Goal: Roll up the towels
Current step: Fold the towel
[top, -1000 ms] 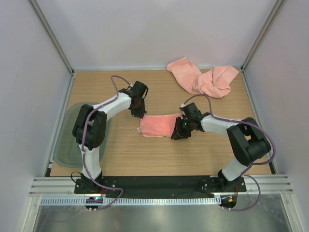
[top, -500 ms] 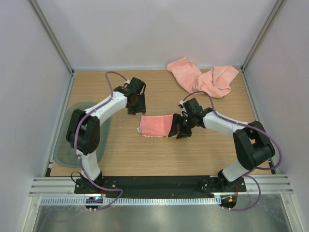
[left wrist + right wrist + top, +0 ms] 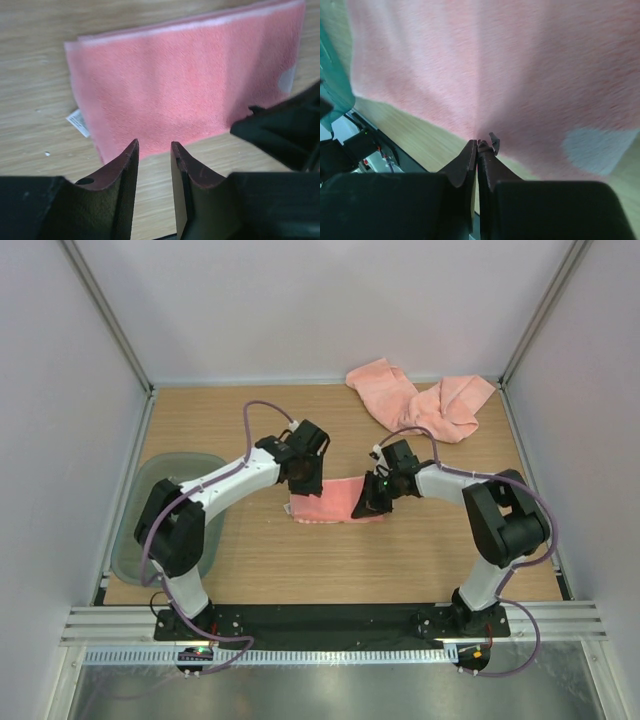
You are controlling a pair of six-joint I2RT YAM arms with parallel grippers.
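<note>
A folded salmon-pink towel [image 3: 328, 500] lies flat on the wooden table between my two grippers. My left gripper [image 3: 303, 486] hovers at its left end. In the left wrist view that gripper [image 3: 154, 147] stands open by a narrow gap, with only bare wood between the fingers, and the towel [image 3: 185, 85] begins just past the tips. My right gripper [image 3: 363, 505] is at the towel's right end. In the right wrist view its jaws [image 3: 478, 145] are shut on the towel's [image 3: 510, 65] near edge, and a crease runs up from the tips.
One more towel lies crumpled in a heap at the back right corner. A translucent grey-green tray [image 3: 135, 530] stands at the left edge beside the left arm. A white label [image 3: 78, 123] sticks out of the folded towel's corner.
The left gripper swung right and forward to the towel's left end, and its jaws have parted. The right gripper opened, then shut on the towel's right edge.
</note>
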